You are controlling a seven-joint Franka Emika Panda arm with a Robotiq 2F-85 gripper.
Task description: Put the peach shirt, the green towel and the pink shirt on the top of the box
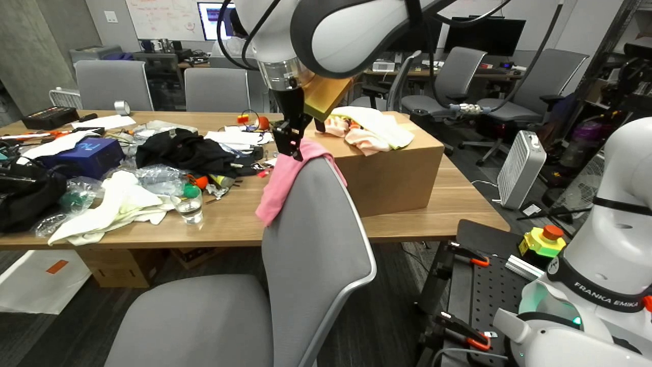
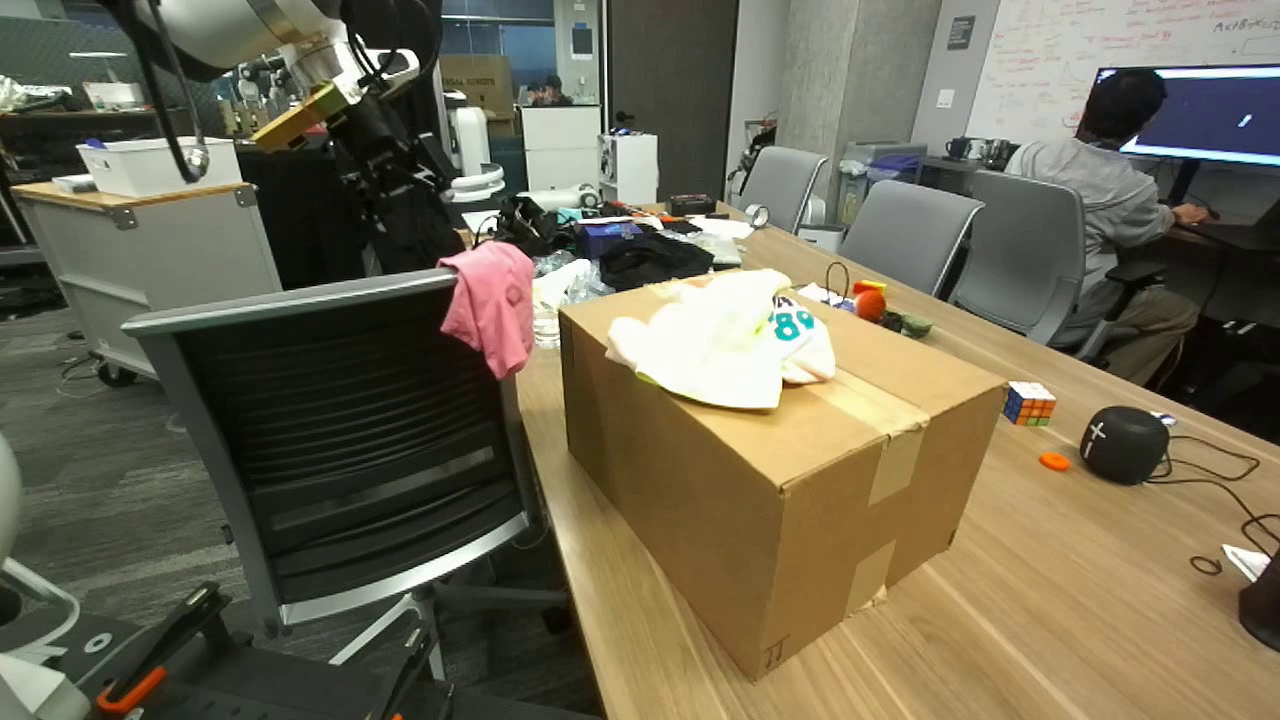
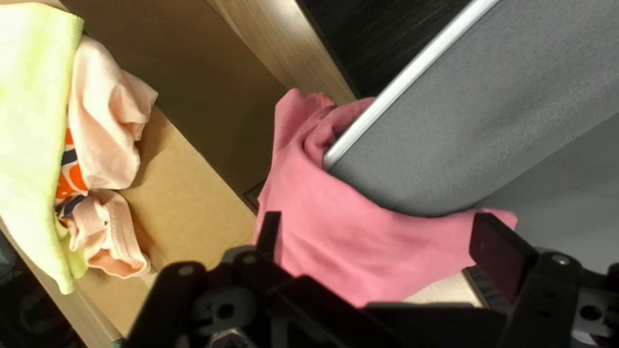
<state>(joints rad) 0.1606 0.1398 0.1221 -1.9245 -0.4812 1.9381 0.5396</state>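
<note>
The jaws of the gripper (image 3: 375, 234) stand spread wide, pinching nothing, aimed at the pink shirt (image 3: 348, 212), which hangs over the top corner of the chair (image 3: 435, 135). In the wrist view the shirt's broad fold runs across the gap, nearly from one jaw to the other, so closing would probably bunch it along its length; the chair's corner sits just beside that line and could foul a low grip. Past the jaw at that view's left, the box (image 3: 188, 203) bears the peach shirt (image 3: 104, 125), with the green towel (image 3: 29, 145) partly over it, so only the pink shirt seems left to fetch. In an exterior view the pink shirt (image 2: 490, 310) looks lower than the jaws and apart from them, which the wrist view hardly tells; there, too, teal figures (image 2: 793, 324) show on the cloths, on which I cannot tell.
</note>
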